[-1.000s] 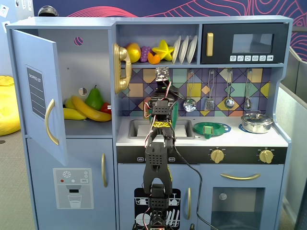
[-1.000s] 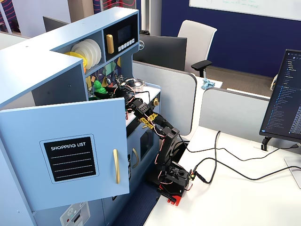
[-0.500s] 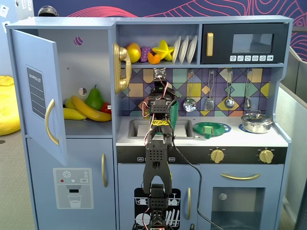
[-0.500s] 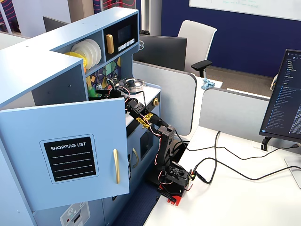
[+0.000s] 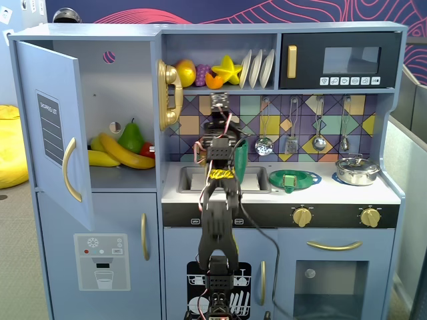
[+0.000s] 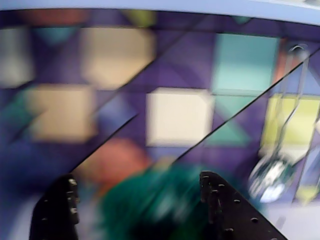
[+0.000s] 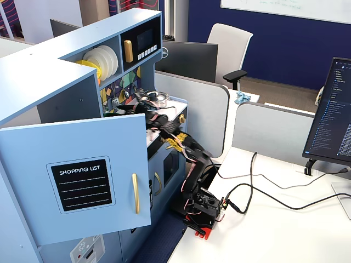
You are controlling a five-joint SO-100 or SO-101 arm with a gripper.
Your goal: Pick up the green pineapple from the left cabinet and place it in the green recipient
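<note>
While the arm (image 5: 218,220) stands in the lower middle of a fixed view, its gripper (image 6: 140,197) reaches up over the sink (image 5: 200,179). In the wrist view the two fingers (image 6: 212,200) are apart, with a blurred green pitcher (image 6: 160,205) low between them. I cannot tell if they touch it. The cabinet (image 5: 120,100) at the left has its door (image 5: 50,127) open; a pear (image 5: 131,138) and bananas (image 5: 120,153) lie inside. I cannot find the green pineapple.
</note>
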